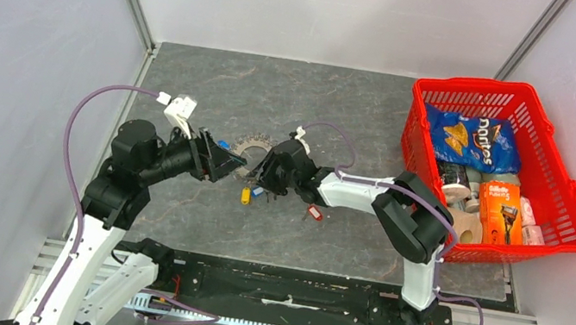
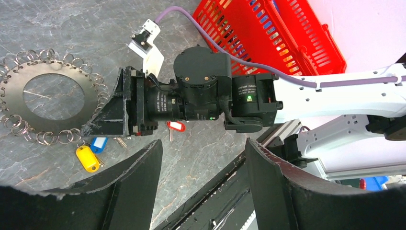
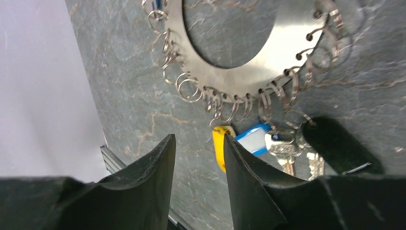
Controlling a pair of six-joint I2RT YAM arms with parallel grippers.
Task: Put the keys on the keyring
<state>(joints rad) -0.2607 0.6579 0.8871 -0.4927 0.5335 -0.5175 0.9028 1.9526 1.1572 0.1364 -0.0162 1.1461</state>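
One keyring (image 2: 52, 119) lies flat on the table (image 1: 345, 110) between the two arms, with small split rings (image 3: 189, 88) fringing its rim. The left gripper (image 2: 201, 184) hangs beside it, fingers spread wide and nothing between them. The right gripper (image 3: 198, 167) hovers low at the ring's other side. Its fingers stand apart by a narrow gap that shows the yellow key's tag, and it grips nothing. The yellow key (image 3: 219, 143) and blue key (image 3: 251, 139) lie side by side just off the rim, close to the right gripper, with silver keys (image 3: 287, 153) next to them. Whether any hangs from a split ring I cannot tell. The red key (image 2: 176, 126) lies well apart from the keyring, below the right arm's wrist. A red basket (image 1: 471, 85) stands at the table's right edge.
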